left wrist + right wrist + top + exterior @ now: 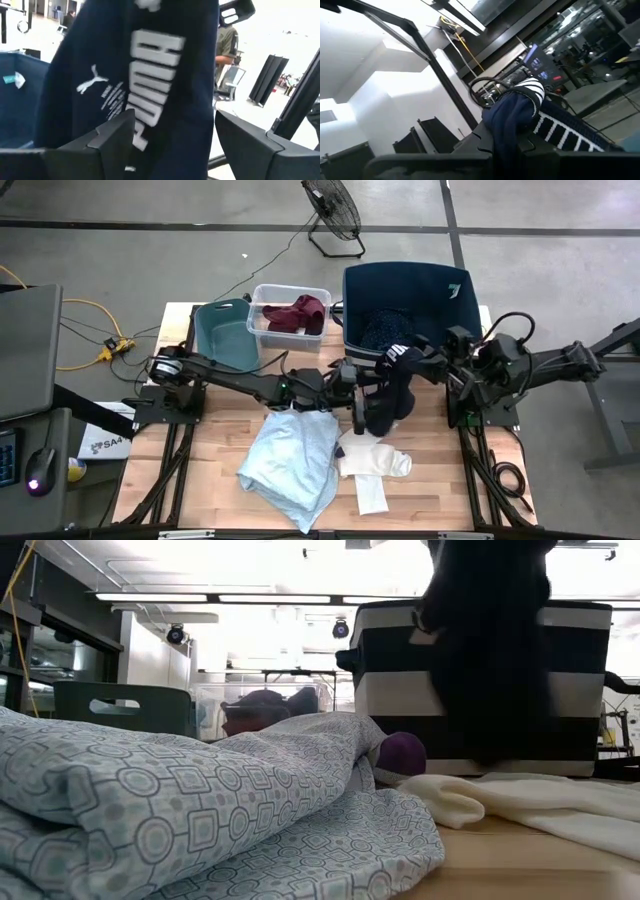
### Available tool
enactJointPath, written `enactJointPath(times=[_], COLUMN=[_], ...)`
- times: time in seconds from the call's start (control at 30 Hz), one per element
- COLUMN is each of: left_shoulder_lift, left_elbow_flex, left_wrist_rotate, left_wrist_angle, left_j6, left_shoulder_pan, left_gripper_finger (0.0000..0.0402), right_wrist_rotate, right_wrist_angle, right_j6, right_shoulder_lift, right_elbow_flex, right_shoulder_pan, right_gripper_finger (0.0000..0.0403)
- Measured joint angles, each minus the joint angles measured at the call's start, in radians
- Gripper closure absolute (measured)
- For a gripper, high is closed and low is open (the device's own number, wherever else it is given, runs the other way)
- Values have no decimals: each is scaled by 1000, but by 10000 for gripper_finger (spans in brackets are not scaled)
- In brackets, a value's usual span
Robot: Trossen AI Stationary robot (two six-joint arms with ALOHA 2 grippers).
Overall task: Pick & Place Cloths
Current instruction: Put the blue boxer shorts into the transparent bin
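The black PUMA cloth point(385, 405) hangs from my right gripper point(405, 362) in front of the navy bin and shows dark in the low view point(490, 650). My left gripper point(357, 402) is open beside it, and its fingers stand on either side of the hanging cloth point(150, 75). The pale-blue cloth point(290, 460) lies crumpled on the table near the front edge, with white pieces point(372, 465) to its right. A maroon cloth point(297, 313) lies in the clear bin. A navy dotted cloth point(385, 330) lies in the navy bin. My right gripper point(505, 147) is shut on a bunched upper end of the black cloth by its white-striped band point(532, 95), pinched between the two fingers. The cloth hangs below the gripper, its lower end point(490, 750) just over the white pieces. My left gripper point(175, 135) has the cloth between its open fingers; whether a finger point(117, 132) touches it, I cannot tell.
Three bins stand along the far edge: teal point(225, 335), clear point(262, 330) and navy point(440, 290). A fan point(335, 215) stands on the floor beyond the table. Bare wood point(190, 450) shows left of the pale-blue cloth and at the front right.
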Motion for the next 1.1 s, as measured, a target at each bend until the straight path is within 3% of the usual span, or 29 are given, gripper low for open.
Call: enactJointPath(times=[0.47,0.73,1.1], left_shoulder_lift=[5,5,5], left_elbow_flex=[14,14,15], left_wrist_rotate=[-81,-70,-68], left_wrist_angle=[-19,-6,2], left_j6=[44,49,49], left_shoulder_pan=[8,13,14], left_gripper_finger=[132,132,132], right_wrist_rotate=[-11,-141,-188], right_wrist_angle=[2,67,116], right_j6=[6,55,84], right_shoulder_lift=[10,64,128], right_elbow_flex=[0,0,0], right_shoulder_pan=[-17,-16,-16], right_gripper_finger=[398,398,398])
